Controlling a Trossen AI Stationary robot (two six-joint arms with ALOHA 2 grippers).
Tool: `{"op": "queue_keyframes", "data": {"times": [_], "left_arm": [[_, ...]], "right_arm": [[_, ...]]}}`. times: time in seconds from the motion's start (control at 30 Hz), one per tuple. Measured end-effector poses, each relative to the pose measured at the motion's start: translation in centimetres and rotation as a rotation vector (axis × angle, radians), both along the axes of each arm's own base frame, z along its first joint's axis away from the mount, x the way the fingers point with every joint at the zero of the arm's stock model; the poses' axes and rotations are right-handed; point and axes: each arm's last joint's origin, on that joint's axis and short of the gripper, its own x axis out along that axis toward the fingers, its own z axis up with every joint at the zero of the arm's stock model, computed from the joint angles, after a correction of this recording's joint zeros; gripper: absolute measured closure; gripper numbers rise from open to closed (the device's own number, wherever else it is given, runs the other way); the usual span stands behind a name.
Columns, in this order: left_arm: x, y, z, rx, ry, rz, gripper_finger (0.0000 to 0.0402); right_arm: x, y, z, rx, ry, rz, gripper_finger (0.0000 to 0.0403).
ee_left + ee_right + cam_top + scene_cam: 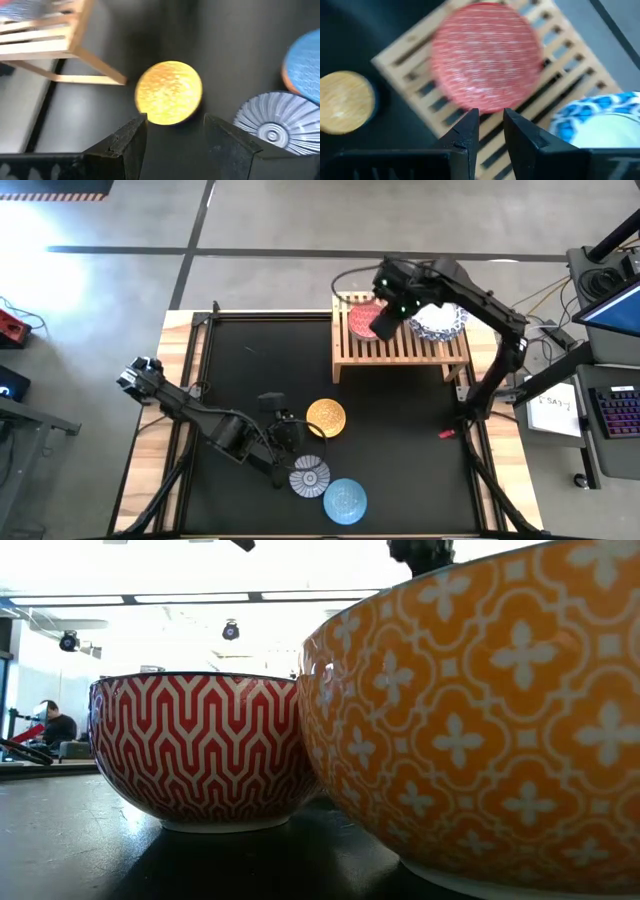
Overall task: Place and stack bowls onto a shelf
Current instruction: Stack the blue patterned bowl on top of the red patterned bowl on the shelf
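We see the right gripper (491,131) above the shelf (400,345), its fingers (465,132) a narrow gap apart and clamped on nothing. The red bowl (487,60) sits on the slats just beyond the fingertips, at the shelf's end nearest the desk's middle. Beside it on the shelf we see the white bowls with blue-patterned rims (440,322), partly covered by the right arm in the high view; we cannot tell how many are stacked.

The left gripper (175,142) hangs over the near half of the desk (400,460), its fingers (127,140) apart with nothing between them, pointing at the yellow bowl (326,418). This bowl stands alone on the dark mat, with open surface between it and the shelf's near legs. Just beside the left gripper lies the grey-blue patterned bowl (309,477), and touching or nearly touching that one, nearer the desk's near edge, the light blue bowl (345,500).

The far left part of the mat holds nothing. A small red object (446,434) lies near the desk's right edge.

In the low view two bowls fill the frame, a red zigzag-patterned bowl (200,750) and an orange patterned bowl (480,720), standing close together. A person (55,725) shows in the room behind.
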Motion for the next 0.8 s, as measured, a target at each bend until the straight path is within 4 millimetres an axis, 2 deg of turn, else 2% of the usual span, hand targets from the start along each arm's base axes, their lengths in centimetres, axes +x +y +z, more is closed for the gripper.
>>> {"op": "queue_keyframes", "data": {"times": [0.3,0.43,0.67,0.8], "left_arm": [[2.2,-2.6,-4.9,-0.144,0.23,-0.178,0.0223],[2.7,-3.2,-6.3,-0.143,0.302,-0.266,0.0223],[3.6,-3.4,-7.3,-0.164,0.303,-0.298,0.0223],[4.3,-4.4,-7.4,-0.27,0.29,-0.447,0.0223]], "right_arm": [[1.1,8.2,1.0,0.016,-0.046,0.225,0.0323],[1.2,11.8,0.8,0.042,-0.053,0.28,0.0328],[1.3,17.8,-1.5,-0.002,0.025,0.358,0.0323],[0.7,20.9,-3.4,-0.015,0.083,0.397,0.0325]]}}
